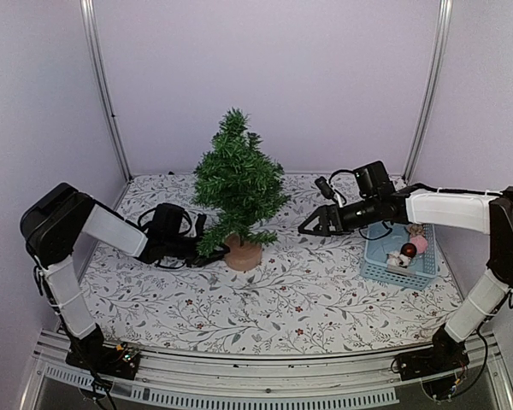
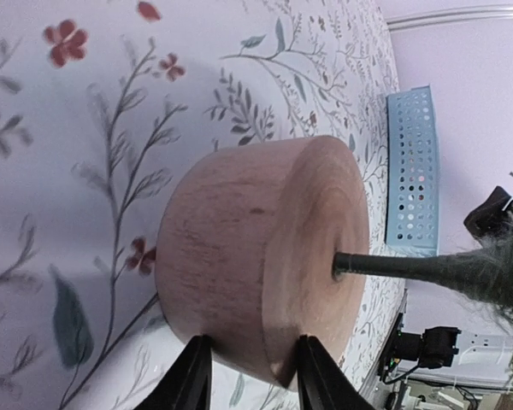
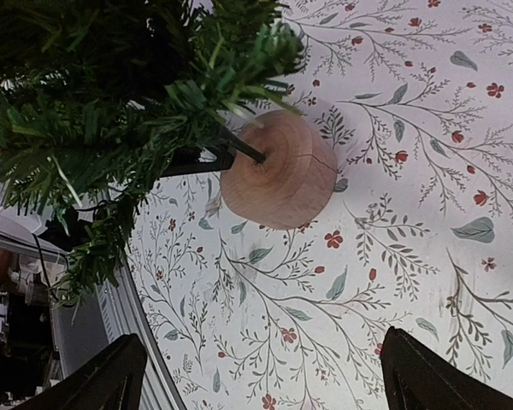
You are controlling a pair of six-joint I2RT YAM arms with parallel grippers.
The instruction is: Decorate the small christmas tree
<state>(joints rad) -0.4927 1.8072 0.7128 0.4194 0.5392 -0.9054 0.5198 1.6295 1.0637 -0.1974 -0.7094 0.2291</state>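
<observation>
Small christmas tree (image 1: 238,184), a single miniature dark-green fir with bristly needle branches, stands upright left of centre on the one table (image 1: 308,299), whose white cloth is printed with grey leafy sprigs and little red flowers. A thin dark trunk runs down into the tree's round tan wooden base (image 2: 256,256), which sits flat on the cloth.

Two black-and-white arms reach in, one from each side. The left arm lies low across the cloth, and the left gripper (image 1: 212,250) is at the foot of the tree. In the left wrist view its two dark fingers (image 2: 192,380) stand narrowed on either side of the near edge of the wooden base, right against it; whether they press on the wood I cannot tell. The right arm stretches in from the right, and the right gripper (image 1: 310,227) hangs above the cloth to the right of the tree, apart from the branches. Its two fingers (image 3: 111,376) are spread wide with nothing between them.

One light-blue perforated plastic basket (image 1: 376,272) sits on the right side of the table, below the right arm. In it I can count four small ornaments: a dark red ball (image 1: 408,249), a pink piece (image 1: 420,244), a whitish piece (image 1: 397,260) and a brown piece. Their exact shapes are too small to tell.
</observation>
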